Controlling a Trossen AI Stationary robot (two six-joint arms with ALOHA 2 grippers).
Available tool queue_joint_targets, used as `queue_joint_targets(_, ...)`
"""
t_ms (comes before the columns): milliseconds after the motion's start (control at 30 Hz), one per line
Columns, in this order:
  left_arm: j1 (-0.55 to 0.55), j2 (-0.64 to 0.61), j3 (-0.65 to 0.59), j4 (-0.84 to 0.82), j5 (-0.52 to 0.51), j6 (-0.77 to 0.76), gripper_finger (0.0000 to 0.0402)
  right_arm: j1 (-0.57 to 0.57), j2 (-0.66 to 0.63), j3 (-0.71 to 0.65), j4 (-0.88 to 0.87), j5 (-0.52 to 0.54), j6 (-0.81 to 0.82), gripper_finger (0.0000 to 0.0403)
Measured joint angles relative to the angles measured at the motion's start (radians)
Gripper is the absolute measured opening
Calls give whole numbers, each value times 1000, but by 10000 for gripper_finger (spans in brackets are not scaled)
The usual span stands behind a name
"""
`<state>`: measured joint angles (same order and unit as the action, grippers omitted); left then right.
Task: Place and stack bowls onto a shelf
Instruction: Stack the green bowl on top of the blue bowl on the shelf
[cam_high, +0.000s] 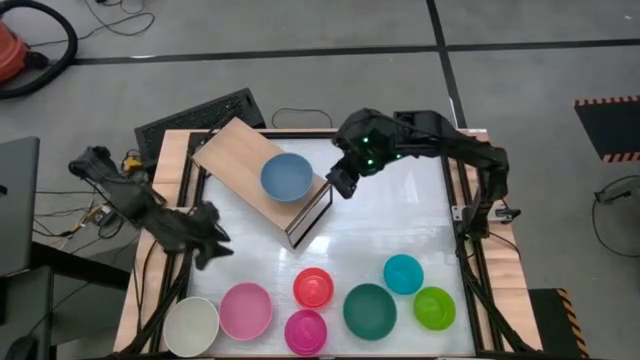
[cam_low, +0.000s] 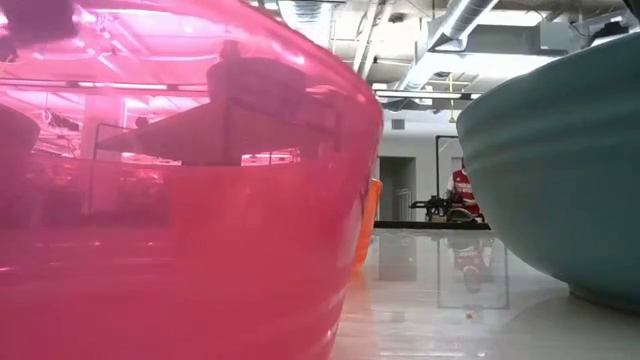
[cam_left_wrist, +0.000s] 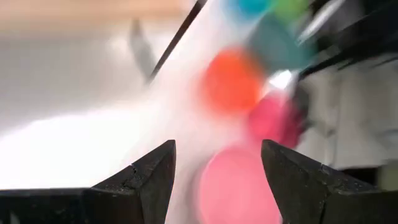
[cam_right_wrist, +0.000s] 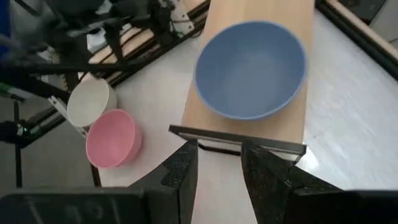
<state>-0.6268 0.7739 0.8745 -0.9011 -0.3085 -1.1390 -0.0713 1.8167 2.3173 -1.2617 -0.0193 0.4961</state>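
A white desk (cam_high: 380, 215) seen from above holds a light-wood shelf (cam_high: 232, 152) on a thin black frame, set at an angle toward the far left. One blue-grey bowl (cam_high: 287, 176) sits upright on the shelf near its right end. Seven more bowls stand upright and apart in a loose row along the near edge of the desk: white bowl (cam_high: 191, 325), light pink bowl (cam_high: 246, 309), magenta bowl (cam_high: 306, 331), red bowl (cam_high: 313, 287), dark green bowl (cam_high: 370, 310), teal bowl (cam_high: 403, 273) and lime green bowl (cam_high: 434, 307). The right gripper (cam_high: 342, 181) hangs just beside the shelf's right end, close to the blue-grey bowl; its wrist camera shows its fingers narrowly parted with nothing between them. The left gripper (cam_high: 207, 240) hovers over the left side of the desk, between the shelf and the white and light pink bowls, fingers partly open and empty. The bowls look like thin, light plastic, rigid enough to keep their shape but smooth and likely slippery. A sensible hold would be on the rim, one finger inside the wall and one outside, squeezing gently so the bowl neither flexes nor slides out. Being so light, a bowl could skate across the glossy desk if nudged from the side.
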Motion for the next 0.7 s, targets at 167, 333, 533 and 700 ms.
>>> queue_joint_targets(167,-13,182,0,-48,163,-9,222,19,3,0,-26,0,-12,148)
queue_joint_targets(333,-20,328,0,-8,195,63,222,19,3,0,-51,2,-26,148)
queue_joint_targets(533,-20,405,0,-2,250,59,222,21,1,0,-133,0,-16,148)
queue_joint_targets(700,-20,393,0,10,259,23,222,49,4,0,-219,11,-49,148)
